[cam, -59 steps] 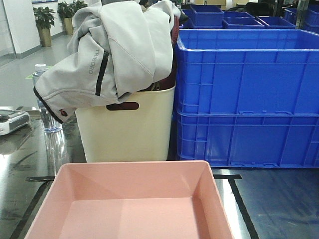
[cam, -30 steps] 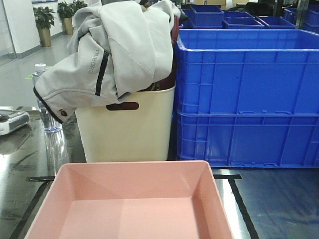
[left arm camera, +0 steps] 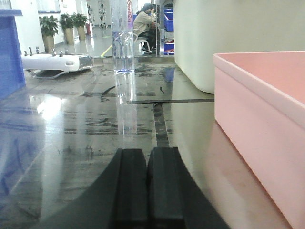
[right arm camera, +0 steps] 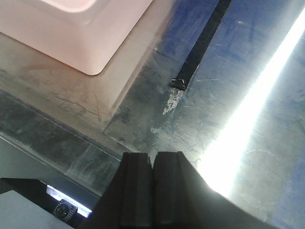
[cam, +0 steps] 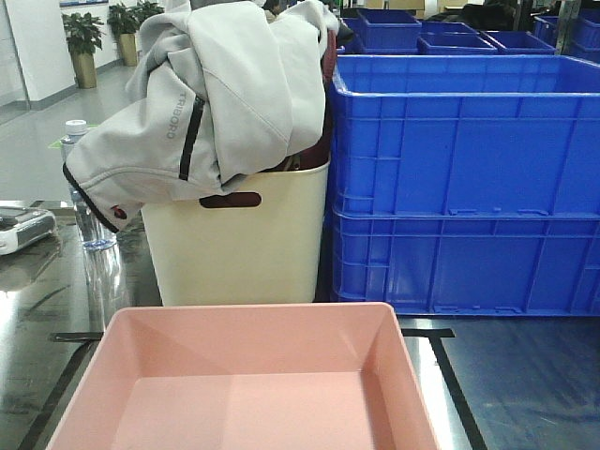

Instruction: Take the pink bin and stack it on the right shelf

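The pink bin (cam: 248, 380) sat at the near edge of the table, its front wall cut off by the lower frame edge in the front view; only its smooth interior, flat bottom and thickened rim showed. Behind it stood a cream tub (cam: 239, 244) with a handle slot, its top hidden under a grey jacket (cam: 216, 94). Beside that, two stacked blue crates (cam: 464, 178) of ribbed plastic ran out of frame on the right. The table deck was shiny, scratched steel crossed by black tape (right arm camera: 202, 43).

The left gripper (left arm camera: 147, 183) hovered low over the deck, jaws pressed together and empty, with the bin wall (left arm camera: 257, 124) nearby. The right gripper (right arm camera: 151, 191) was likewise closed and empty, near a rounded bin corner (right arm camera: 93, 43). A clear water bottle (left arm camera: 122, 38) stood farther back, its white cap showing.
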Motion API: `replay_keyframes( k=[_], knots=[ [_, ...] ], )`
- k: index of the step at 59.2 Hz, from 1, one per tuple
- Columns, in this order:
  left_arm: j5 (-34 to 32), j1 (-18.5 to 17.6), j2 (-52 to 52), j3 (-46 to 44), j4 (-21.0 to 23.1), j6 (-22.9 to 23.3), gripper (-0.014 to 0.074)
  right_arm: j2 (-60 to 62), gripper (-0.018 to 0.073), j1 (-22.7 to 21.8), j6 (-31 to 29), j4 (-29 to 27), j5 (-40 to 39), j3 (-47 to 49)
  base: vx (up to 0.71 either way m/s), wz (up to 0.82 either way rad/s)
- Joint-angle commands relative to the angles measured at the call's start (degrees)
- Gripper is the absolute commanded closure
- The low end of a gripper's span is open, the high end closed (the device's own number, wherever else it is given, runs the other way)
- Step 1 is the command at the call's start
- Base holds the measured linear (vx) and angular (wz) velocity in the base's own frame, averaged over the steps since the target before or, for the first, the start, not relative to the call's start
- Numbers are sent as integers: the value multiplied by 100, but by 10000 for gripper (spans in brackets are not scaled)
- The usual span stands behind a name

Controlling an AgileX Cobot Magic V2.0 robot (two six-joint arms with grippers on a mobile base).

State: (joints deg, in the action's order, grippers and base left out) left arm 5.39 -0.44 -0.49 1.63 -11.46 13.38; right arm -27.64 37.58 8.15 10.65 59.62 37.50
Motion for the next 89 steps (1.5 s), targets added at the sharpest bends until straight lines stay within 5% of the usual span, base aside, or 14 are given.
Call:
replay_keyframes(
  k=[1,15,33,75,81,89],
  knots=[
    [-491,-7,-117,91,152,-36,602,-31,571,18,-64,131,-290,147,0,0],
    [-539,-7,-117,91,566,-683,602,-31,571,18,-64,131,-290,147,0,0],
    [-1052,-7,-117,86,540,-702,602,-31,571,18,-64,131,-290,147,0,0],
    [-986,-7,-107,86,540,-702,602,11,571,4,-64,138,-289,147,0,0],
    [-986,-7,-107,86,540,-702,602,187,571,-397,-126,128,-483,59,0,0],
    [-986,-7,-107,86,540,-702,602,760,569,-1326,-962,-220,-2019,-830,0,0]
  ],
)
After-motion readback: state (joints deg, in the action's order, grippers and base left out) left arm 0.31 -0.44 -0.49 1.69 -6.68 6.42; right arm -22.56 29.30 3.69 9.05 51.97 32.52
